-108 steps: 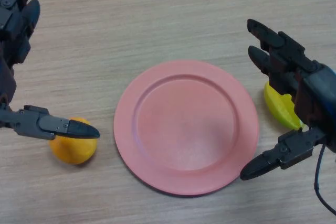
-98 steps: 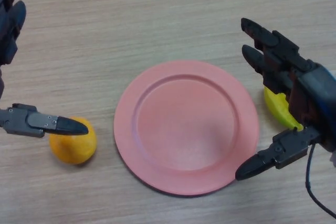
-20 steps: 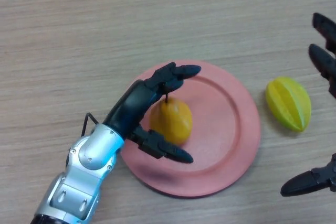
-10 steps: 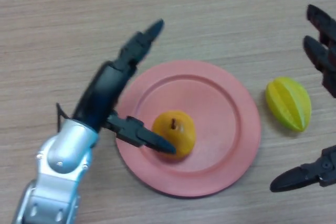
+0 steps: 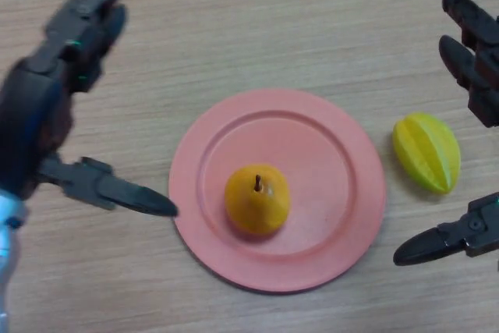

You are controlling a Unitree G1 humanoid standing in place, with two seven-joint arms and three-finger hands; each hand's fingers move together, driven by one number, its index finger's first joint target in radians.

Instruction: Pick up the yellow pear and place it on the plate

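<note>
My left hand [image 5: 47,107] has let go and pulled back off the round salmon-pink plastic plate [image 5: 343,154], leaving the smooth yellow-orange pear [image 5: 257,199] standing stem-up just below the plate's middle, where half a second ago my thumb was right beside it. I judge the placement done, with only the retreat left. The left hand now hangs over the tabletop's left side, its fingers [image 5: 93,5] released and stretched toward the far edge, thumb pointing at the plate's rim without touching it. My right hand [image 5: 472,76] sits idle at the right edge, fingers spread and holding nothing, bracketing a ridged yellow star-fruit-shaped toy [image 5: 426,151] that lies apart from the plate
</note>
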